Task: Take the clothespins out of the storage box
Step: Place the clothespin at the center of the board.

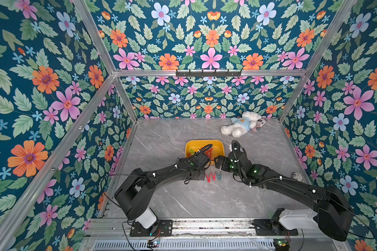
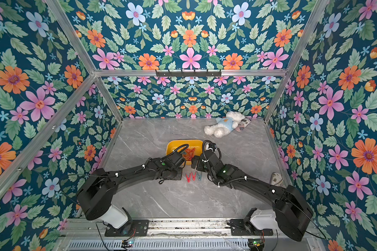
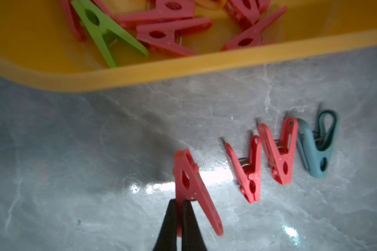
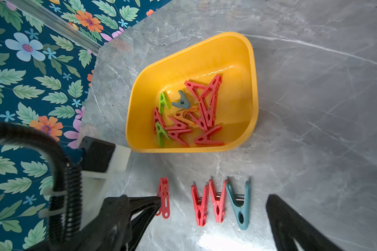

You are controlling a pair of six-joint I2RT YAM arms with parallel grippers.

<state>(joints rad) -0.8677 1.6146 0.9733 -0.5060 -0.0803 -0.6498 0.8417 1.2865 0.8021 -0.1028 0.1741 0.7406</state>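
**A:** The left gripper [image 3: 180,203] pinches a red clothespin [image 3: 193,184] by one leg, low over the counter [image 3: 74,173], beside three placed clothespins [image 4: 218,204]. The right gripper [image 1: 218,162] gapes wide, empty.

**B:** It looks light, stiff and slick, so a leg grip suits. The tangled clothespins [image 4: 202,108], red, green, orange and grey-blue, fill the yellow storage box [image 4: 251,87].

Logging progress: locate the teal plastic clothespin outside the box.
In both top views the teal plastic clothespin lies on the table, right of two red clothespins, near the yellow box.
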